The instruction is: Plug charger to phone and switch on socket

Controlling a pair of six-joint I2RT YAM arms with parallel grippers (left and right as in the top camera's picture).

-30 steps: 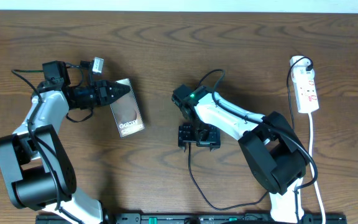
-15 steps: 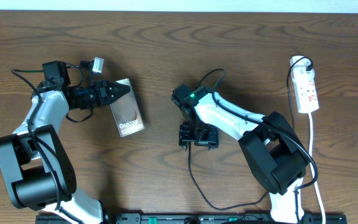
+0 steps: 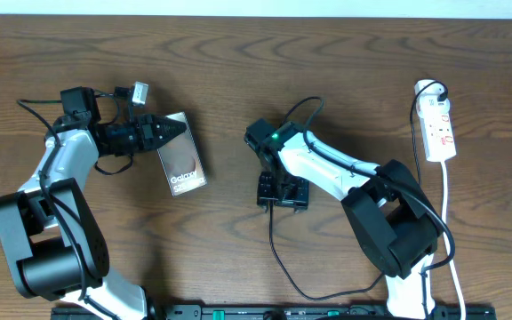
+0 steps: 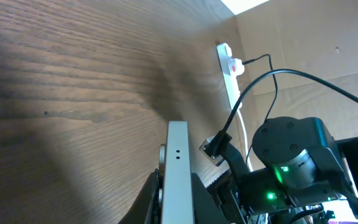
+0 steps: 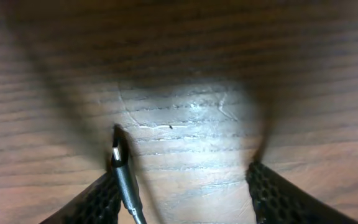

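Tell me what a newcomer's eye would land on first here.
The phone, left of centre, stands out with the left gripper reaching in, its jaws shut on the phone's top end. At centre, the right gripper points straight down, and the charger tip lies between its open jaws, close to one of them. The white socket sits apart at the far right.

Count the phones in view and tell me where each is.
1. The phone, left of centre, its upper end gripped by the left pincer. No other shows.
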